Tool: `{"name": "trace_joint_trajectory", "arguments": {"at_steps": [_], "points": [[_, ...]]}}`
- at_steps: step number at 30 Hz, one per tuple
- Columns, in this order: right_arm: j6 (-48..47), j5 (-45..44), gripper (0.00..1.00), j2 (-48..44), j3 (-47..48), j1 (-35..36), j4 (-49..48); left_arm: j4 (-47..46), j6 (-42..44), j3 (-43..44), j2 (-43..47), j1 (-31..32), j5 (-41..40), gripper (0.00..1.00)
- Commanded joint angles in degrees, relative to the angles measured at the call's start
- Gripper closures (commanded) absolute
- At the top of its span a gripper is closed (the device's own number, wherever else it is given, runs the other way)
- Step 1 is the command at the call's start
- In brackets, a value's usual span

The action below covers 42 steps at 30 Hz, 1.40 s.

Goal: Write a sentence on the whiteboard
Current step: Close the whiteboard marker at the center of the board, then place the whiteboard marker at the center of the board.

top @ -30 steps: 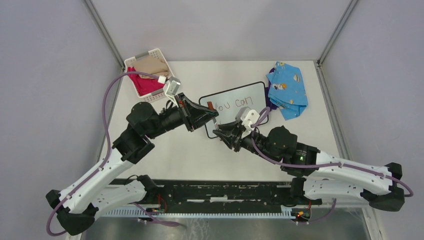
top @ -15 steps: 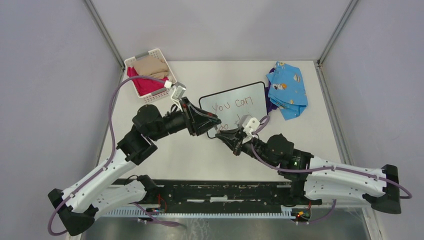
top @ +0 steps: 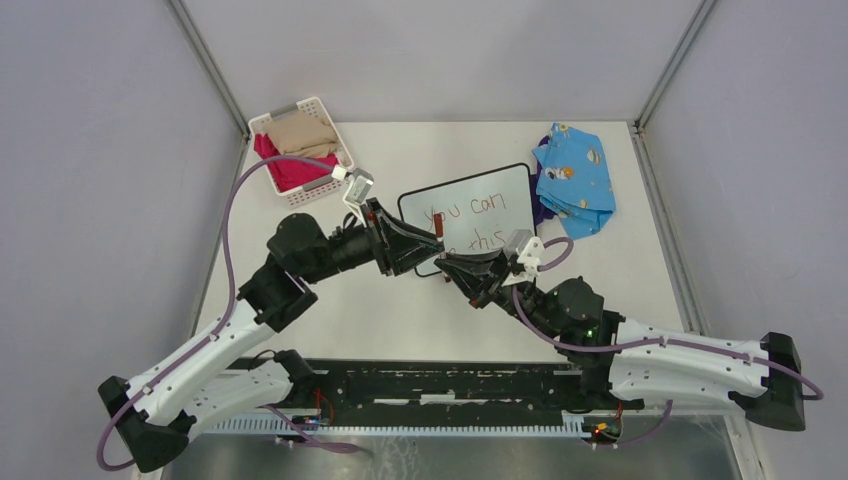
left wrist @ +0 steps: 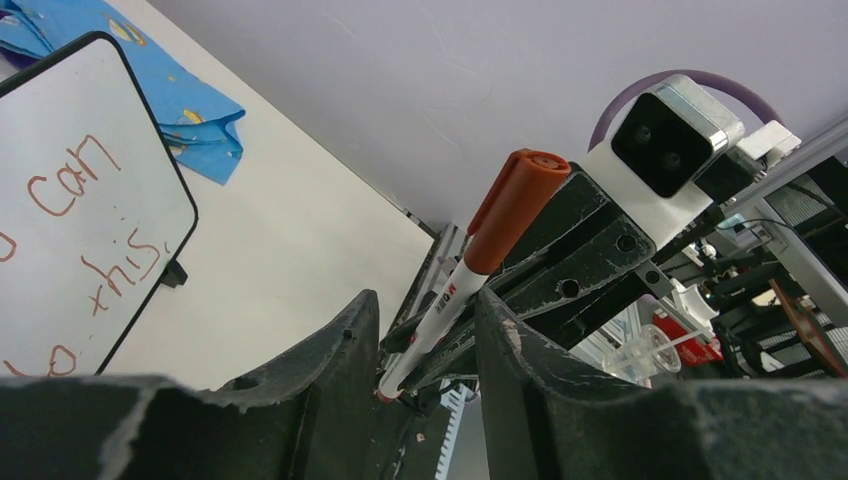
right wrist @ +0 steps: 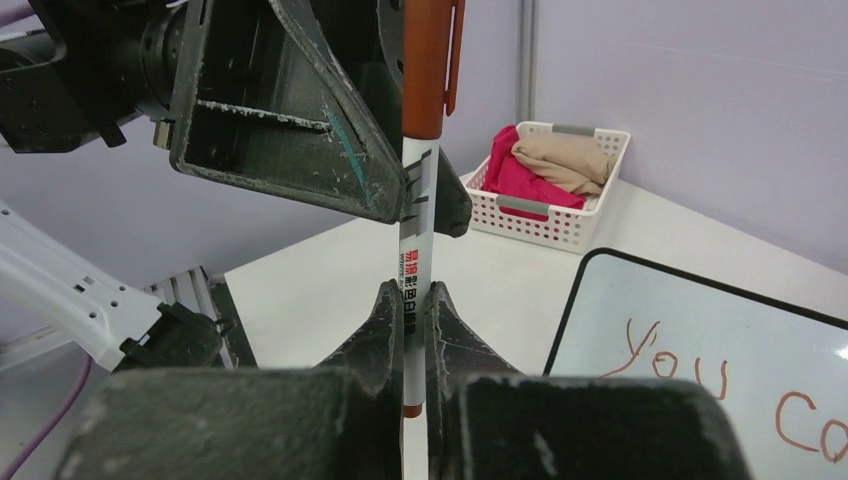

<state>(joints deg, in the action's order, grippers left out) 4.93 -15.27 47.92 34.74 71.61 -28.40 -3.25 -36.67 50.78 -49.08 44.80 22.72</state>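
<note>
On the white table (top: 420, 150), the small black-framed white whiteboard (top: 505, 185) lies flat at mid-table beyond both arms, bearing red handwriting that reads "You can" and, below, "this". The left gripper (left wrist: 425, 330) stands released, its jaws apart on either side of the white-barrelled marker pen (right wrist: 415, 250) without pressing it. The right gripper (right wrist: 412, 300) is clenched on the barrel's lower end, holding it upright. With the orange-brown cap (left wrist: 510, 210) fitted, we judge the writing complete and a hand-over under way. The arms hide the board's near edge and part of its second line.
</note>
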Motion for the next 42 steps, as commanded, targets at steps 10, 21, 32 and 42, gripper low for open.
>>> {"name": "trace_joint_trajectory", "arguments": {"at_steps": [10, 21, 32, 42], "points": [[2.5, 0.7, 1.0, -0.4, -0.4, 0.1, -7.4, -5.0, 0.0, -0.4, -0.5, 0.0, 2.2, 0.66], [2.8, 1.3, 1.0, 0.8, -0.2, 0.1, -6.9, -5.0, 0.5, -0.8, -1.5, 0.1, 3.7, 0.61], [3.2, 2.3, 1.0, 1.5, 0.3, 0.1, -6.4, -3.9, 2.2, -1.1, -2.4, 0.5, 4.6, 0.76], [3.3, 2.8, 0.64, 1.7, 1.5, 0.0, -3.5, 0.1, 4.5, -0.8, -1.2, 0.5, -1.3, 0.98]]}}
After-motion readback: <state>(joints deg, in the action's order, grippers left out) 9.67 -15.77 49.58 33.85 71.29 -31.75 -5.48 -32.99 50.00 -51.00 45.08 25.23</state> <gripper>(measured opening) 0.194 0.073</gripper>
